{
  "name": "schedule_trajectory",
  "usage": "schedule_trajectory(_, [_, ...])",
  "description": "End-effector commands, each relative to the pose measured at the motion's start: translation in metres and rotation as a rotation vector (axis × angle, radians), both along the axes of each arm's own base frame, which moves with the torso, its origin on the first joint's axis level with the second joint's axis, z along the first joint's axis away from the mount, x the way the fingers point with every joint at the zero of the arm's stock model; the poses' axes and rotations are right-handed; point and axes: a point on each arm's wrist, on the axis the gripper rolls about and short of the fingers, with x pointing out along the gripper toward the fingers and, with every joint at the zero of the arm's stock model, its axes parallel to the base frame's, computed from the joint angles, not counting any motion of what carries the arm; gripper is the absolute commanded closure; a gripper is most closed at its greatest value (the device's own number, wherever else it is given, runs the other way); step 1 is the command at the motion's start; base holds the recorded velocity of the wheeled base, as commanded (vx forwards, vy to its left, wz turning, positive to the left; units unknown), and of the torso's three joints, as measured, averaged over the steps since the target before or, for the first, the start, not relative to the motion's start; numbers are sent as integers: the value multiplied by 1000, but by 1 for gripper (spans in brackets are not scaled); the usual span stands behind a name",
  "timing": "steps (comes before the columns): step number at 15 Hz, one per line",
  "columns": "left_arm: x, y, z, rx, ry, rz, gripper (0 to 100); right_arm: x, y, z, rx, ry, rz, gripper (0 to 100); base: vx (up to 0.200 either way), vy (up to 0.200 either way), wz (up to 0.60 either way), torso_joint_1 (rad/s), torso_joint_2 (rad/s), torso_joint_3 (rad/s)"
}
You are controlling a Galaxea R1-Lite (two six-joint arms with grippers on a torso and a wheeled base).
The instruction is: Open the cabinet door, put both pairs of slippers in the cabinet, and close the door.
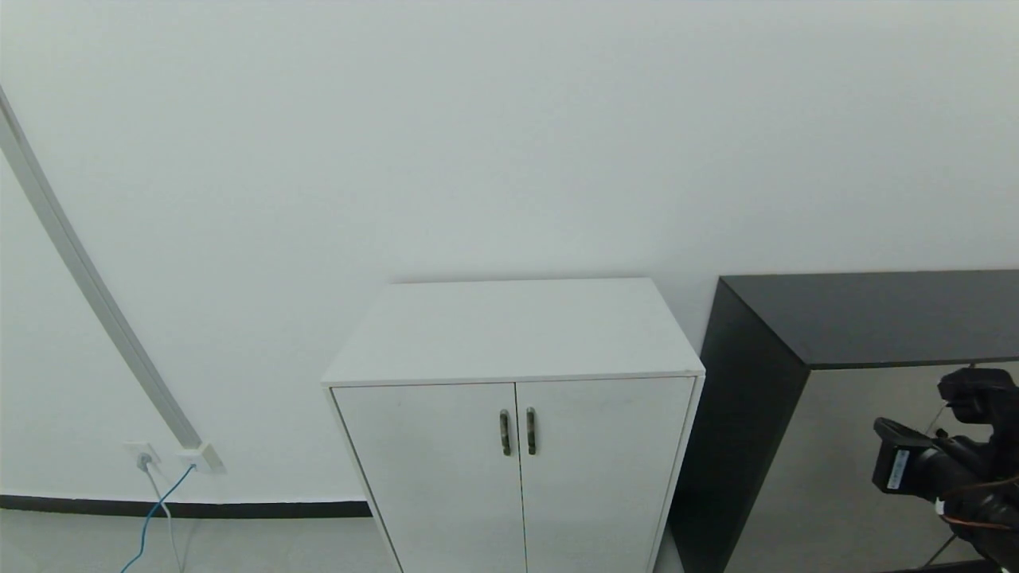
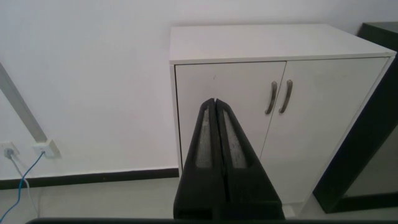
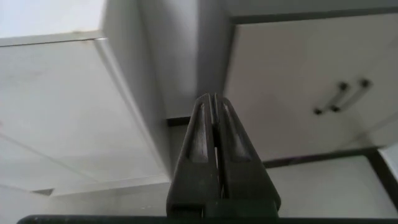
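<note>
cabinet (image 1: 509,326) doors closed, contents hidden | left gripper (image 2: 215,106) together, empty | right gripper (image 3: 214,99) together, empty | black cabinet (image 1: 892,314) just beside cabinet

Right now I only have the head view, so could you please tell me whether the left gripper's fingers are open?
Observer: No. The left gripper is shut, its fingers pressed together with nothing between them.
Operator: Thank you. Where is it pointing?
Observer: At the left door of the cabinet, apart from it and off to the side of the left handle.
Operator: And the right gripper, please?
Observer: The right gripper is shut as well, and it holds nothing.
</note>
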Motion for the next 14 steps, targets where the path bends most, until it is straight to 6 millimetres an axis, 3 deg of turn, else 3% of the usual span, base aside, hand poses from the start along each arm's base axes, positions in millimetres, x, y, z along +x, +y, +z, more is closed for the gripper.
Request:
schedule_trajectory(1, [0,0,0,0,2,0,100,-19,-7,11,0,-45,-24,100,0,0,0,0,0,0])
schedule_trajectory(7, [0,0,0,0,2,0,100,-57,-12,28,-1,-54,-23,100,0,0,0,0,0,0])
schedule_trajectory(14, [0,0,0,0,0,0,100,-93,-16,31,2,-37,-12,100,0,0,0,0,0,0])
